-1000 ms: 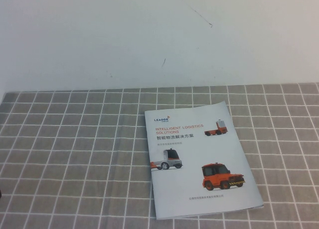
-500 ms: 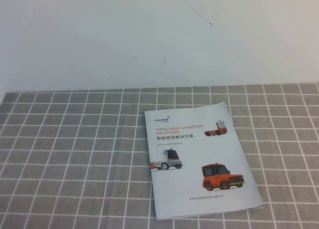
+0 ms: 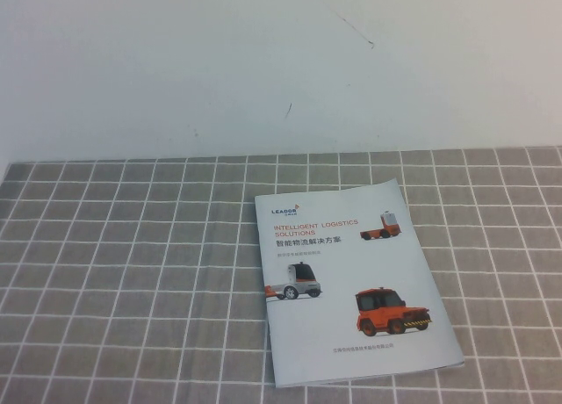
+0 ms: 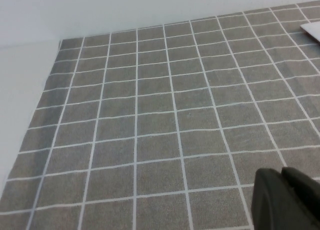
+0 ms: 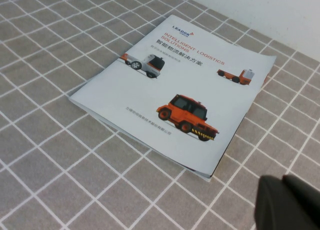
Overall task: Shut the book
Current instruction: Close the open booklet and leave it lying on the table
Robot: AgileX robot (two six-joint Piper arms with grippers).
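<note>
The book (image 3: pixel 351 281) lies closed and flat on the grey checked cloth (image 3: pixel 132 246), front cover up, with orange vehicles and red lettering on pale blue. Neither gripper appears in the high view. In the right wrist view the book (image 5: pixel 175 85) fills the middle, and my right gripper (image 5: pixel 284 181) sits apart from its near corner, fingers pressed together and holding nothing. My left gripper (image 4: pixel 282 173) is shut and empty over bare cloth far to the book's left. Only a corner of the book (image 4: pixel 312 30) shows in that view.
A plain white surface (image 3: pixel 263 70) runs behind the cloth's far edge. The left edge of the cloth (image 4: pixel 45 105) borders more white surface beside the left arm.
A small dark tip at the high view's lower left edge one second ago has gone out of view. The book has not moved.
</note>
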